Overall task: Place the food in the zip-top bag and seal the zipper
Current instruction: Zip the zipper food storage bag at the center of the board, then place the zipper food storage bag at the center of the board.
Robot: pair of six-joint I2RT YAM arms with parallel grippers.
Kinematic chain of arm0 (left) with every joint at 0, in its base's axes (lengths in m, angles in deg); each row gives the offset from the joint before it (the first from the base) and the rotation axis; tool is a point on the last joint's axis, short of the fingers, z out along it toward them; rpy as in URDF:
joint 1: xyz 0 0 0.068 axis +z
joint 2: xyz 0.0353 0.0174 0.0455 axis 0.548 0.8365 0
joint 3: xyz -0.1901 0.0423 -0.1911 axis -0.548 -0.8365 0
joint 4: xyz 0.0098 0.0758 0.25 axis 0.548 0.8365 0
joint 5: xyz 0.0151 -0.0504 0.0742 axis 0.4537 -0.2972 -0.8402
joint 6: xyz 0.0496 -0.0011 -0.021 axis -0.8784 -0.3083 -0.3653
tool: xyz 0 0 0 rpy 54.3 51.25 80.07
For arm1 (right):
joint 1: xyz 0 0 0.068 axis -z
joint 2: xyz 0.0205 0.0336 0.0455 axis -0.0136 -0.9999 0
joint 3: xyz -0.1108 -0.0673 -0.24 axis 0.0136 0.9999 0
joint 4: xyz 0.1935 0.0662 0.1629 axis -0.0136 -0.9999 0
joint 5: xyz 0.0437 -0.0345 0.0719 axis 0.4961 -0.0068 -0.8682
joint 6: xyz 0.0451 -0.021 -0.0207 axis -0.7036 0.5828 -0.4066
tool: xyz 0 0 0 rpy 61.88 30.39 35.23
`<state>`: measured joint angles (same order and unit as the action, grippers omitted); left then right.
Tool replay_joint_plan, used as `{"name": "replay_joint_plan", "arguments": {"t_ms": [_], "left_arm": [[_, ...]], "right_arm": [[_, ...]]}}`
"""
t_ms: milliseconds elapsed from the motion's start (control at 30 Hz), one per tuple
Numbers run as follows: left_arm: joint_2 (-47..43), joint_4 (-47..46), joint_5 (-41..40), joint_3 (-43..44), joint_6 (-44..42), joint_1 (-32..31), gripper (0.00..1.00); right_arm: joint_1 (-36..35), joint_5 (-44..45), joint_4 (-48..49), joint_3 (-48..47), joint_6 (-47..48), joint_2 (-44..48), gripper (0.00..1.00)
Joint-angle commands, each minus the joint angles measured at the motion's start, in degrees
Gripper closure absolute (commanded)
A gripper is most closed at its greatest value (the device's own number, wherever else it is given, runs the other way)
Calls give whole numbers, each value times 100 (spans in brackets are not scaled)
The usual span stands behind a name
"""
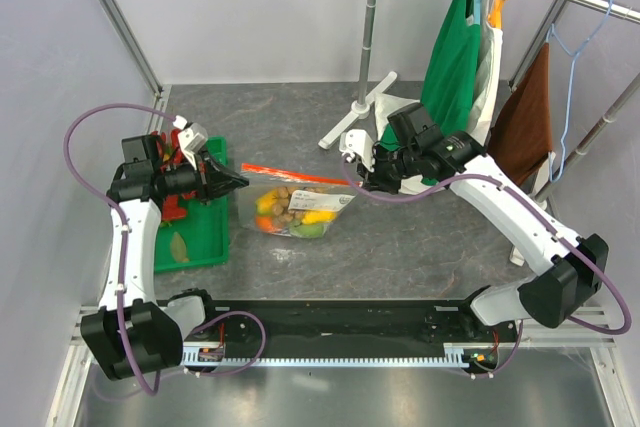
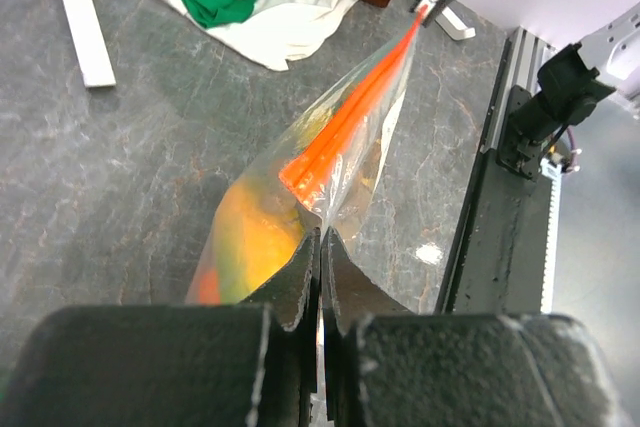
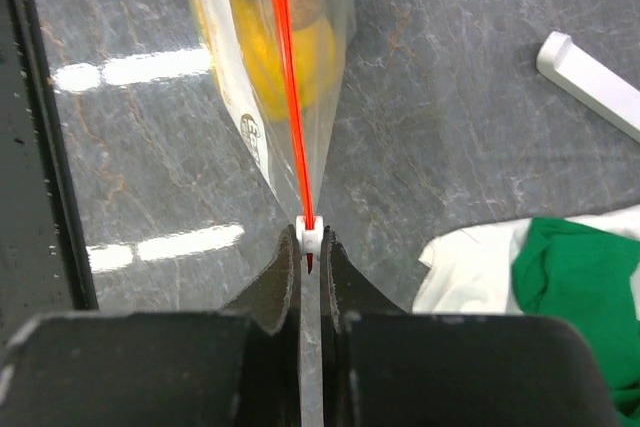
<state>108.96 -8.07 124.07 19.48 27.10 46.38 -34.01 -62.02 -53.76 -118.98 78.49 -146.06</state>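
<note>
The left jaws are clenched on the clear plastic just off one end of the zipper and the right jaws on its other end, stretching it taut above the desk (image 1: 420,247) so the zip-top bag (image 1: 335,204), food (image 1: 288,211) visible inside, hangs straight between them, likely for sealing.

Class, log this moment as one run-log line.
Left gripper: shut on corner of clear crinkly zip-top bag | right gripper: shut on end of red-orange zipper strip | small plastic toy food: inside bag
</note>
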Motion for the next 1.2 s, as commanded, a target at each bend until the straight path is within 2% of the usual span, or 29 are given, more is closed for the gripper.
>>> {"name": "replay_joint_plan", "arguments": {"t_ms": [0,67,100,167,200,267,300,333,400,467,500,600,767,933,1167], "left_arm": [[166,-767,-248,290,820,92,98],[254,-1189,-546,317,1625,-153,98],[289,-1583,-930,343,1891,-294,86],[412,-1841,-1293,413,2409,-733,75],[464,-2042,-1538,501,2586,-839,61],[631,-2184,-1846,589,3391,-954,51],[693,-2141,-2257,824,3614,-954,47],[780,-1819,-2444,992,3817,-946,43],[764,-1562,-2507,1334,4037,-945,23],[572,-1429,-2473,1389,4573,-972,15],[492,-1394,-2333,1380,4705,-989,0],[281,-894,-2148,1441,4926,-1147,0],[114,55,-2068,1205,5172,-1508,0],[157,197,-2173,695,5750,-1780,0],[184,250,-2366,194,6359,-1824,0]], "right_arm": [[150,-238,-410,-186,-314,156,100],[142,-721,-401,-335,-604,112,100],[142,-871,-297,-405,-937,69,100],[159,-1109,-104,-415,-1377,51,100],[142,-1153,98,-363,-1553,33,100],[142,-1145,362,-240,-2379,59,100],[133,-1206,572,-109,-2660,112,100],[142,-1276,679,-12,-3089,156,100],[133,-1321,1151,277,-3609,383,100],[107,-1216,1557,481,-4382,655,100],[80,-1172,1950,664,-4603,744,100],[-165,-839,2602,972,-5359,973,100],[-1025,-38,3149,1185,-5660,965,100],[-1466,471,3483,1299,-5677,693,100],[-2274,999,3826,1317,-5361,526,100]]}}
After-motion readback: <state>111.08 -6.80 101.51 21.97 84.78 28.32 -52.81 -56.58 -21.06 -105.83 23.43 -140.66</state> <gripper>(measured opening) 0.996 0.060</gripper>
